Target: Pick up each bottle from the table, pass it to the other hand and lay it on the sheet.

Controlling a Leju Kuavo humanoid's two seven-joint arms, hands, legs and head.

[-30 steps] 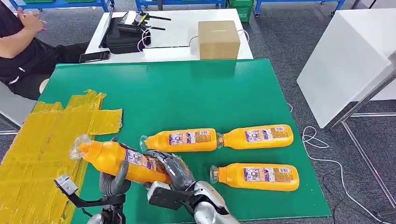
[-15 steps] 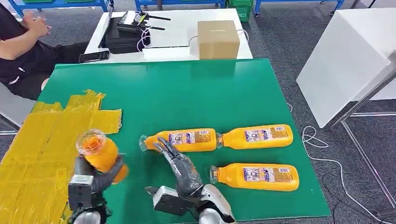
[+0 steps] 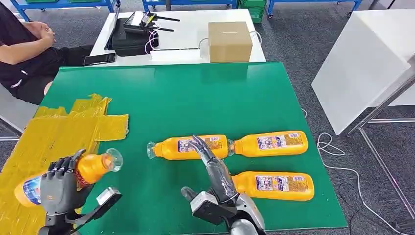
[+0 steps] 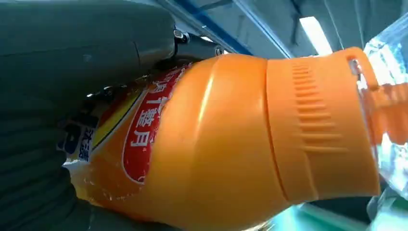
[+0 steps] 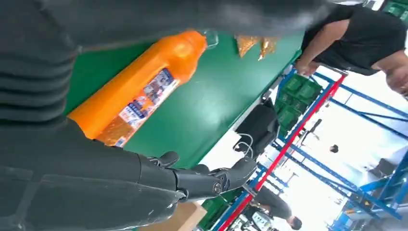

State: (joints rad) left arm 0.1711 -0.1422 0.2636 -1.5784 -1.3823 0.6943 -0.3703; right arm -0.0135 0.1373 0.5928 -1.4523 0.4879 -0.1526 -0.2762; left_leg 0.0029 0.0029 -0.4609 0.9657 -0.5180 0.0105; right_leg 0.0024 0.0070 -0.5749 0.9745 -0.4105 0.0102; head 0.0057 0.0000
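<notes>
Fingers (image 3: 58, 169) of my left hand (image 3: 57, 188) wrapped the held bottle (image 3: 90, 167) above the yellow sheet (image 3: 44, 142), hiding its middle (label partly covered). My right hand (image 3: 213, 171) was released, fingers straight, masking parts of two of the three bottles on the green table (image 3: 195, 98).

The floor (image 3: 293, 44) is covered with grey carpet. A white table (image 3: 181, 41) is placed behind the green desk (image 3: 195, 98), and a cardboard box (image 3: 230, 41) is set on it. Blue metal racks (image 3: 195, 4) are seen at the back. A white cable (image 3: 333, 152) is laid on the floor.
</notes>
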